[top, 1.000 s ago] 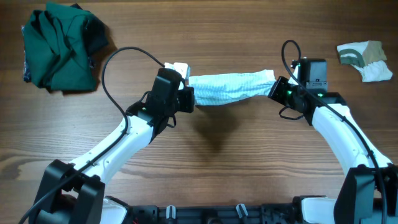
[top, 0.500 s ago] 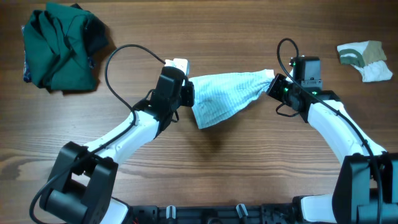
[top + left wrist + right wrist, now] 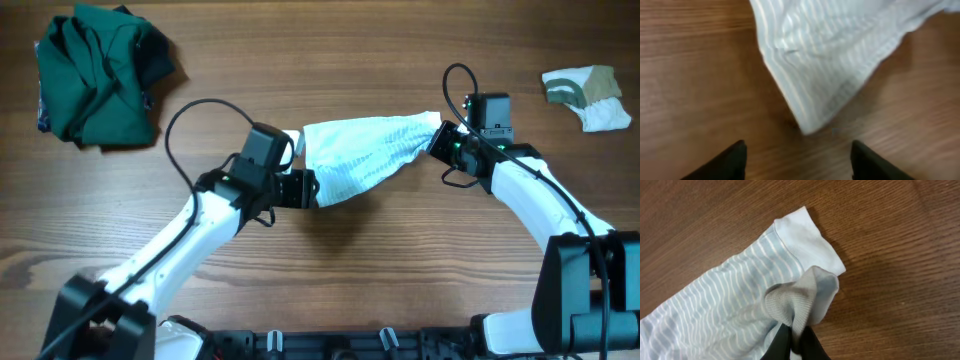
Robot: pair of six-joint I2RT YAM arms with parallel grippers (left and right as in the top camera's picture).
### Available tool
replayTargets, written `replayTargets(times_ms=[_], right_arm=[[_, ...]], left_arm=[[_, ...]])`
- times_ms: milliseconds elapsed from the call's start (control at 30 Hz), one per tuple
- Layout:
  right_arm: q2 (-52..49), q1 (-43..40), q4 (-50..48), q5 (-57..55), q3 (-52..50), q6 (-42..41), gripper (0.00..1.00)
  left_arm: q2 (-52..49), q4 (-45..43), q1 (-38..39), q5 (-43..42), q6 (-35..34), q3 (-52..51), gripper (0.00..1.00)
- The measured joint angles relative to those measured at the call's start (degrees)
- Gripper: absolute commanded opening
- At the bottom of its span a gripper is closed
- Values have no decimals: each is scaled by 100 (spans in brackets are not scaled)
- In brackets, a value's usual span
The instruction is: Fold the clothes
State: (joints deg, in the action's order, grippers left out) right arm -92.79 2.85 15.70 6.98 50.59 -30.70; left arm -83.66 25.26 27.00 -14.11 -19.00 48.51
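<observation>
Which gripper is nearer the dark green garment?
Left. The left gripper sits mid-table, right of the dark green garment; the right gripper is farther right, pinching the striped garment.

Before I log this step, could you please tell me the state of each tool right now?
Left tool: open, holding nothing.
Right tool: closed on the striped garment.
</observation>
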Motion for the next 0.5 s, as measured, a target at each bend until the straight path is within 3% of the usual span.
replayTargets(times_ms=[500], right_arm=[[0,0,13,7,0,-15,4]], left_arm=[[-625,-490,0,-981,-1432,0,71]])
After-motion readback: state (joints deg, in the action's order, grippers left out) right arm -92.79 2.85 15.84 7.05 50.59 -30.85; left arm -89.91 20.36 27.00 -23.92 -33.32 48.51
